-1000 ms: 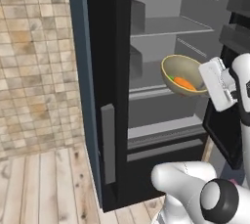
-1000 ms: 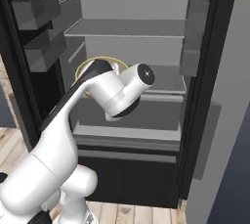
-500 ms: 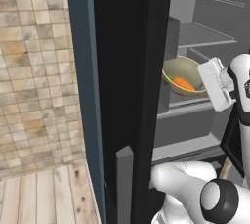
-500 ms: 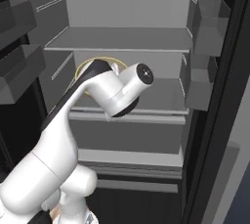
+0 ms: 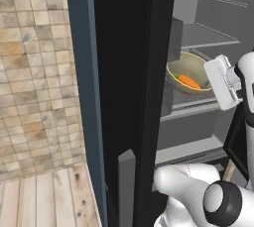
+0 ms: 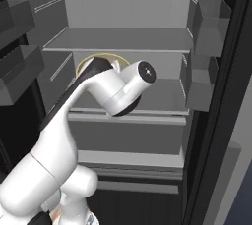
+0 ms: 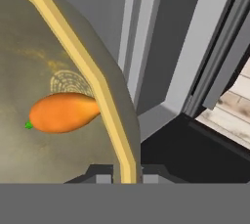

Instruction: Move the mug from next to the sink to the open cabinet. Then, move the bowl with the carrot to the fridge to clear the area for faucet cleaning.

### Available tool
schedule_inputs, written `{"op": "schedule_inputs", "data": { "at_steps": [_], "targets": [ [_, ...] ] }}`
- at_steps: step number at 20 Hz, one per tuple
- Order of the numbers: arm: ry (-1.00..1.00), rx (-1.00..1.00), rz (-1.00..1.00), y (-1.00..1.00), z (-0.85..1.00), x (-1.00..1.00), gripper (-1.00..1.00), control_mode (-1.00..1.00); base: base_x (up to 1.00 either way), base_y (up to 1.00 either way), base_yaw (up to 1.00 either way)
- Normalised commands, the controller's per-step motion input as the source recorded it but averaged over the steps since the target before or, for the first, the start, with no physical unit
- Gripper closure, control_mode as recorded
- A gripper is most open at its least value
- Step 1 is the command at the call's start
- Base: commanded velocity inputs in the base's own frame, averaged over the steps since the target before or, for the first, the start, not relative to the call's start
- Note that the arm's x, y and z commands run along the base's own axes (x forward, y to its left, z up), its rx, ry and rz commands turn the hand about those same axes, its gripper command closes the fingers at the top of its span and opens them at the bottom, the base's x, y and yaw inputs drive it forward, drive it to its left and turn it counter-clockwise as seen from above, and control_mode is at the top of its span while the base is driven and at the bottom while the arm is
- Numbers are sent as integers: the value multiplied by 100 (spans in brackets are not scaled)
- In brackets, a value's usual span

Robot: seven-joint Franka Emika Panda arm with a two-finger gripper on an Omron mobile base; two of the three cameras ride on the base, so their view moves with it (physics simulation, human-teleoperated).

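Hand [image 7: 124, 175] clamps bowl [image 5: 187, 69] rim inside fridge [image 6: 128, 8].

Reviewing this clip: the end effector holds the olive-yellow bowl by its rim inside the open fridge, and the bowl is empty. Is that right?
Not quite. The bowl is not empty: an orange carrot lies inside it, as the hand view shows. The rest stands: the end effector is shut on the bowl's rim, inside the open fridge.

Base nearer the fridge [image 6: 128, 17], bowl [image 5: 186, 72] seemingly farther inside.
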Motion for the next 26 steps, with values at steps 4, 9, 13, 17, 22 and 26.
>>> {"op": "schedule_inputs", "data": {
  "at_steps": [4,9,13,17,22,26],
  "targets": [
    [-13,-1,-19,0,68,-27,100,-100,0,0,0],
    [-28,-5,-11,0,56,-34,100,-100,0,0,0],
    [-12,0,-2,0,46,0,100,-100,0,0,0],
    [-1,0,-1,0,29,25,100,-100,0,0,0],
    [2,2,-2,0,51,36,100,-100,0,0,0],
    [3,3,0,0,43,26,100,-100,0,0,0]
  ]
}}
